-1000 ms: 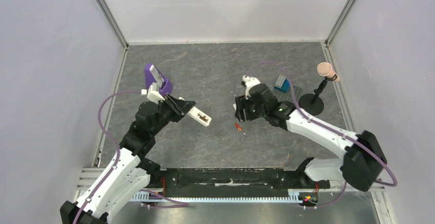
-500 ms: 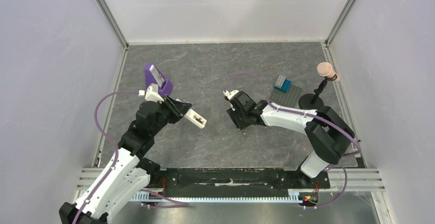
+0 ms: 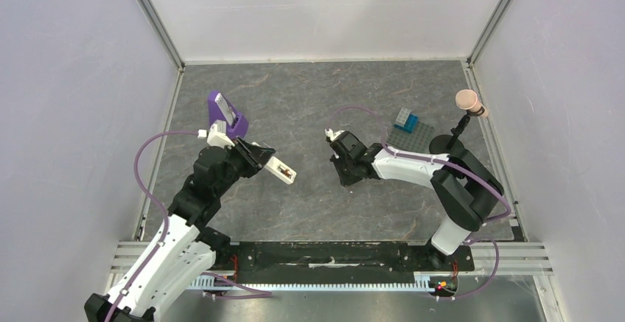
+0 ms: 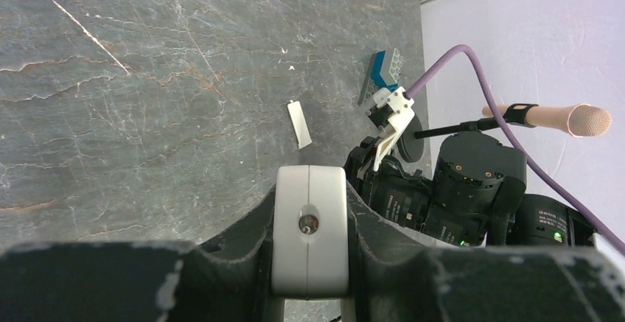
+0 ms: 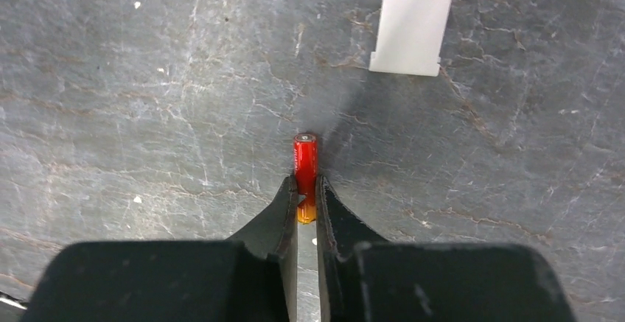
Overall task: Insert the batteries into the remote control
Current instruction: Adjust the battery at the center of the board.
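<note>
My left gripper is shut on the remote control, a slim white bar that it holds above the table, pointing right. In the left wrist view the remote's end face sits clamped between the black fingers. My right gripper is down at the table and shut on a red-orange battery, which sticks out past the fingertips. From above, the right gripper hides this battery.
A small flat white strip lies on the table just beyond the battery. A purple stand is behind the left arm. A blue block on a grey plate and a microphone stand are at the right.
The right arm lowered over the red-orange battery, and its jaws closed on it. The left arm with the remote barely shifted.
</note>
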Available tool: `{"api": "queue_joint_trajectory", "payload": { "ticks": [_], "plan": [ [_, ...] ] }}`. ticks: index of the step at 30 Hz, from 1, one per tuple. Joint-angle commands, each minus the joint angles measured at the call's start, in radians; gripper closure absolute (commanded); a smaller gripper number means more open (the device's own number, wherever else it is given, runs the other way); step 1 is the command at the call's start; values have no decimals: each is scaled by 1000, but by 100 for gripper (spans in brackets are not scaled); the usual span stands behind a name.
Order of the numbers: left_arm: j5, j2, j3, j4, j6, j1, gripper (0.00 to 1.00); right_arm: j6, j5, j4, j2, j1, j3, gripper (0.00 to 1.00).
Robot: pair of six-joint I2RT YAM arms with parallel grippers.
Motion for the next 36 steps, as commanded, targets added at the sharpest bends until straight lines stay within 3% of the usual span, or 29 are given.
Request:
{"api": "queue_joint_trajectory", "payload": {
  "ticks": [1, 9, 14, 17, 22, 28, 32, 36],
  "plan": [
    [-19, -21, 21, 30, 29, 8, 98, 136, 74, -10, -2, -27, -10, 95],
    [-50, -23, 5, 44, 17, 7, 98, 788, 208, 148, -188, -37, -191, 95],
    [-54, -23, -11, 61, 13, 7, 98, 1111, 300, -101, -152, -31, -101, 99],
    [-60, -20, -19, 66, 13, 8, 98, 1250, 325, -284, -82, -30, -20, 96],
    [-63, -12, -24, 72, 15, 9, 98, 1286, 306, -333, -26, -29, 14, 94],
    [-61, -3, -27, 78, 20, 11, 98, 1251, 347, -304, -65, -28, 0, 67],
    [-58, -5, -32, 82, 21, 11, 98, 1167, 388, -278, -132, -27, 6, 40],
    [-52, -8, -31, 78, 23, 13, 98, 938, 392, -133, -257, -25, -58, 33]
  ]
}}
